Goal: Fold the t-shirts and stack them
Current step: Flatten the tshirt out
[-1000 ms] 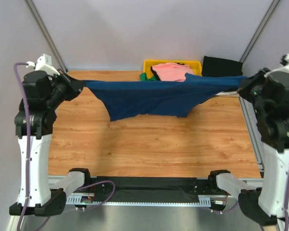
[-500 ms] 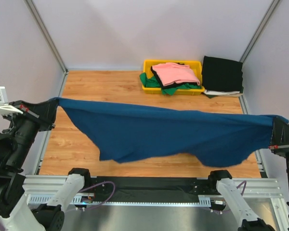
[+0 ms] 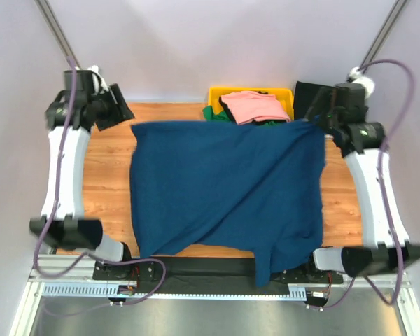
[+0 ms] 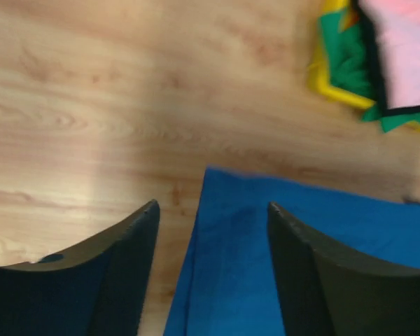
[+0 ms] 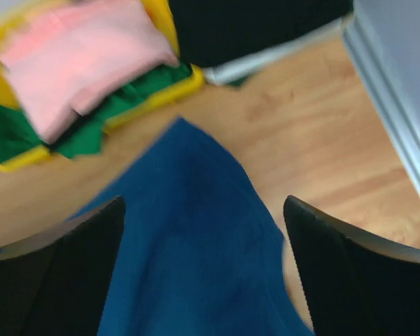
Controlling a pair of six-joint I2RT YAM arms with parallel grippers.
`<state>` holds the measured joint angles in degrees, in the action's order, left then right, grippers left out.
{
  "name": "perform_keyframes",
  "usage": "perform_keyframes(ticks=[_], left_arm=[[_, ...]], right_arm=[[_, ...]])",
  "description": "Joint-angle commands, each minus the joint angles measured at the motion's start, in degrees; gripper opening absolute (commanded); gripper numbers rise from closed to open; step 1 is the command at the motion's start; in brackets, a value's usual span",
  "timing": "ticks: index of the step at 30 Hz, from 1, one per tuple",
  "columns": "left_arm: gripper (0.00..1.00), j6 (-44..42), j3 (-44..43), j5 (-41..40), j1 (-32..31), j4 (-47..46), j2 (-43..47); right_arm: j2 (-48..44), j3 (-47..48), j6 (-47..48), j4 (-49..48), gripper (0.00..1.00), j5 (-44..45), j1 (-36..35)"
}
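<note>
High rear view looking down, wrist views close above, all sharing navy t-shirt (image 3: 224, 185), yellow bin (image 3: 216, 92)

Navy t-shirt (image 3: 227, 185) falling open, pink tee (image 3: 253, 106) binned

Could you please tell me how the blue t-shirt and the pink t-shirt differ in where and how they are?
The blue t-shirt is coming down spread out over the table; the pink t-shirt sits atop other clothes in the yellow bin. The blue one covers far more area than the pink one. Both are soft, single-coloured cloth.
</note>
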<state>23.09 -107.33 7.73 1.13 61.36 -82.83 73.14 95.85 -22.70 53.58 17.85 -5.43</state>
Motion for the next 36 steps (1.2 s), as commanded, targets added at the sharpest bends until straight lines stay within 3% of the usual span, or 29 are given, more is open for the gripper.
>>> perform_keyframes(ticks=[1,5,9,12,18,26,36], left_arm=[[0.72,-2.61,3.17,6.69,1.69,3.4,-7.96],[0.79,-0.17,16.77,3.8,1.77,-3.17,-0.86],[0.75,4.32,30.73,2.29,1.08,-6.42,7.31],[0.73,7.57,40.13,0.36,-0.94,-9.41,11.98],[0.65,12.32,53.26,2.03,-6.39,-18.73,9.98],[0.59,14.0,55.22,-2.18,-6.66,-27.08,0.92],[0.5,13.56,39.58,-10.45,-6.57,-27.17,-15.85]], right_arm=[[1.22,-5.04,-1.99,2.4,1.0,0.7,0.42],[-5.8,-18.74,-4.02,-0.93,1.0,-0.44,0.42],[-16.51,-35.5,-9.28,-4.09,1.0,-5.71,0.42],[-19.96,-42.65,-13.33,-7.52,1.0,-10.8,0.25],[-13.4,-53.05,-16.06,-15.08,1.0,-20.74,0.33],[-9.6,-56.21,-15.89,-21.24,1.0,-24.61,0.25],[-5.56,-56.83,-13.51,-24.13,1.0,-24.53,0.16]])
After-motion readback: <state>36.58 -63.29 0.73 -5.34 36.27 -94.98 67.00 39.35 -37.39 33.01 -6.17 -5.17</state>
